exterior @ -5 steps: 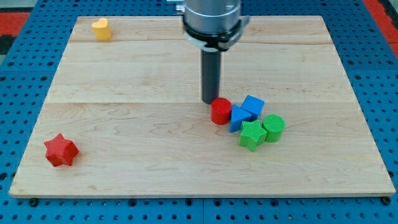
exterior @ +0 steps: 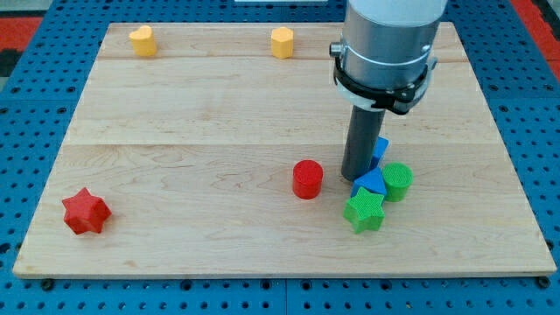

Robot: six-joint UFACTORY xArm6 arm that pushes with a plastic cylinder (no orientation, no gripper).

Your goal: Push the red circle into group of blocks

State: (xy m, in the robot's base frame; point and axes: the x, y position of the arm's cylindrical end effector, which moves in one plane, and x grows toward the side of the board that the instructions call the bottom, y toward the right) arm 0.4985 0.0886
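The red circle point(exterior: 307, 178) stands alone on the board, a little below centre. My tip point(exterior: 356, 176) is to its right, with a small gap between them, and it presses against the group of blocks. That group holds a blue block point(exterior: 372, 183), a second blue block point(exterior: 381, 149) partly hidden behind the rod, a green star point(exterior: 365, 211) and a green circle point(exterior: 397, 182). The red circle is apart from the group, with the rod between them.
A red star point(exterior: 85, 211) lies at the view's bottom left. A yellow heart-like block point(exterior: 143, 40) sits at the top left and a yellow hexagon-like block point(exterior: 281, 42) at the top centre. The wooden board point(exterior: 175, 131) rests on a blue pegboard.
My tip has moved from the red circle's upper left to its right, into the group. The blue and green blocks shifted right and down; the red circle now stands apart from them.
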